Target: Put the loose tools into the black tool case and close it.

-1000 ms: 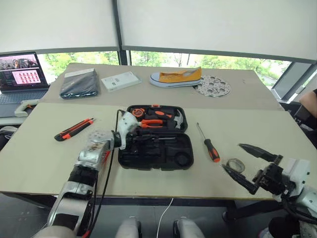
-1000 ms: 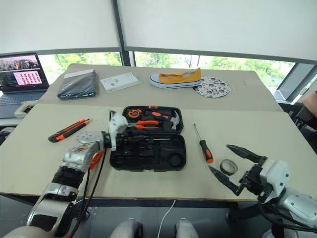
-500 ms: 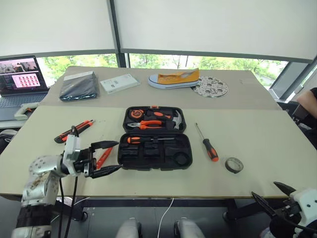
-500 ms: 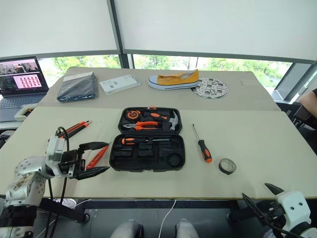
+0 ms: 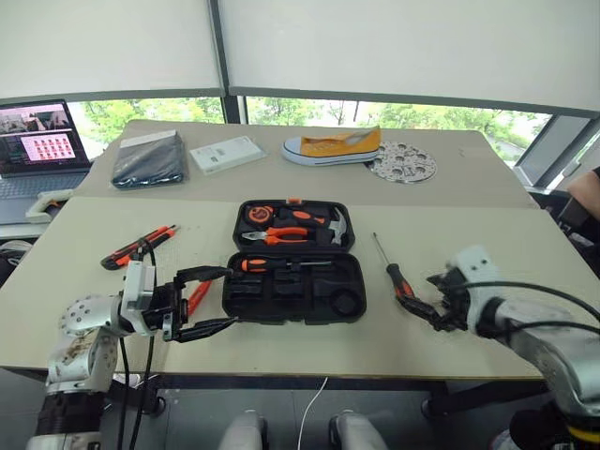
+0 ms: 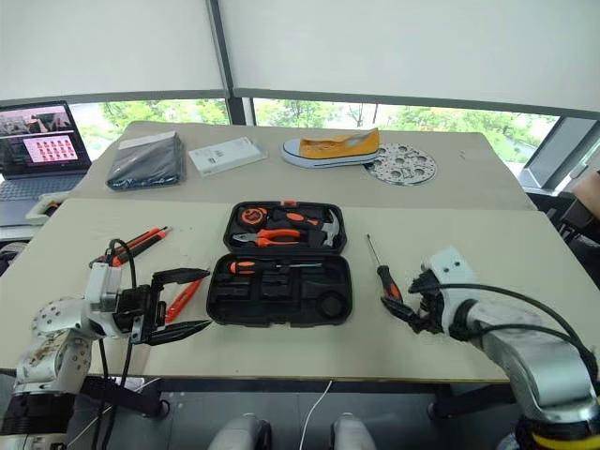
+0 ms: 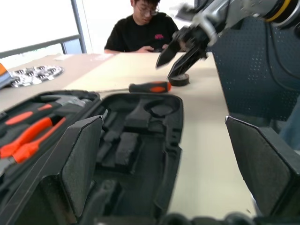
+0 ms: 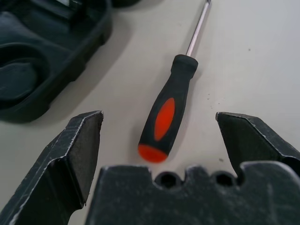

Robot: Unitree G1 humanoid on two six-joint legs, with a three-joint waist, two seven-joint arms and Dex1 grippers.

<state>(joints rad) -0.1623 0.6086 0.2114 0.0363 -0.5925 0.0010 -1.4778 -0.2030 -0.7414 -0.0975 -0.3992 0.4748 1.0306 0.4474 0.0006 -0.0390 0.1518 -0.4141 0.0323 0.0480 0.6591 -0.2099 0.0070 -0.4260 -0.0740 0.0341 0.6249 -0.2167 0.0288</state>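
- The left gripper (image 5: 208,300), a pair of black fingers, is hovering with its jaws spread wide and empty just beside the case's left end, pointing toward it.
- The right gripper (image 6: 410,298) is hanging with its black fingers splayed wide and empty over the handle end of the black-and-orange-handled screwdriver (image 5: 396,275); the small dark tape roll (image 7: 179,79) is lying just beside those fingertips in the left wrist view.
- That screwdriver is lying on the pale table (image 5: 525,253) just right of the case, its long axis running near to far, handle toward the robot, steel shaft pointing away.
- A slim all-orange tester screwdriver (image 6: 182,298) is lying between the left fingers and the case, slanting up to the right.
- The black plastic clamshell tool case (image 5: 293,286) is lying open mid-table, long axis left to right; one second black-and-orange-handled screwdriver (image 5: 281,264) is lying across its near half, handle to the left.
- The far half is holding orange-handled pliers (image 5: 281,235), a hammer (image 5: 336,225) and a tape measure (image 5: 260,216), one of each.
- One orange-and-black utility knife (image 5: 138,246) is lying well left of the case, slanting up to the right.
- On the far table are lying one flat black pouch (image 5: 150,157), one white box (image 5: 228,153), one yellow canvas shoe (image 5: 334,146) and one perforated round disc (image 5: 403,163).
- One open laptop (image 5: 39,141) is standing at far left.
- A person in a black shirt (image 7: 140,33) is sitting beyond the table in the left wrist view.
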